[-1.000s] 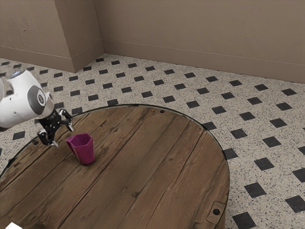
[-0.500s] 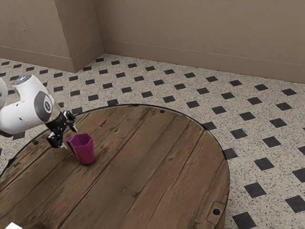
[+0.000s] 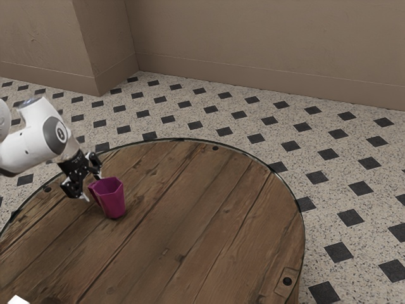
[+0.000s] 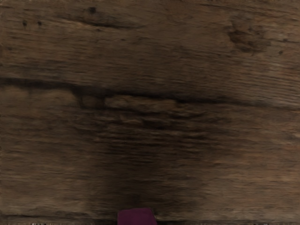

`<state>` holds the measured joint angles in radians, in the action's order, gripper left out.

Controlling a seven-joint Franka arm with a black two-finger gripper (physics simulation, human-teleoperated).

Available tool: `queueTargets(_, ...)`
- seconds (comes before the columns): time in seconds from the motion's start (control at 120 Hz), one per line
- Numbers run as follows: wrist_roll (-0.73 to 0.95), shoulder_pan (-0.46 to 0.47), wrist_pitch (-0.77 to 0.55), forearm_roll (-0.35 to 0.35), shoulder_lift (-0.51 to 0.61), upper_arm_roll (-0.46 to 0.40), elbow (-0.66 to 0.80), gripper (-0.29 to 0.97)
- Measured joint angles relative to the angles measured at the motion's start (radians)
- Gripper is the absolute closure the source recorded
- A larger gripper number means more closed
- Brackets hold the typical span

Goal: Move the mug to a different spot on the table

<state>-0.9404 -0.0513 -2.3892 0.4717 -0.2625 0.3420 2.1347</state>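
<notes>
Exterior view: mug (image 3: 109,197) nr table (image 3: 209,215) rim, gripper (image 3: 77,192) beside

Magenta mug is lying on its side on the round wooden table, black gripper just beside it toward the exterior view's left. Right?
Not quite. The magenta mug stands upright with its open end up, not on its side; the exterior view shows this. The rest holds: it is on the round wooden table, and the black gripper is just beside it toward the exterior view's left.

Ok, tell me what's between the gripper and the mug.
Nothing. In the exterior view the gripper sits right beside the magenta mug, on the exterior view's left of it, with at most a sliver of bare wooden table between them.
</notes>
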Motion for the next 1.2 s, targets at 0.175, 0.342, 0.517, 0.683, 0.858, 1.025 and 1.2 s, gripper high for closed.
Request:
queueTargets(0.175, 0.032, -0.003, 0.012, 0.022, -0.034, -0.001, -0.038, 0.18)
queueTargets(0.342, 0.056, -0.004, 0.018, 0.050, -0.047, -0.002, -0.041, 0.23)
queueTargets(0.517, 0.074, -0.004, 0.029, 0.066, -0.034, -0.003, -0.032, 0.29)
queueTargets(0.683, 0.086, -0.004, 0.040, 0.070, -0.026, -0.004, -0.028, 0.40)
queueTargets(0.858, 0.095, -0.004, 0.057, 0.069, -0.018, -0.005, -0.029, 0.55)
queueTargets(1.025, 0.098, -0.004, 0.110, 0.106, 0.015, -0.006, -0.031, 0.61)
queueTargets(1.2, 0.098, -0.003, 0.194, 0.179, 0.034, -0.006, -0.030, 0.71)
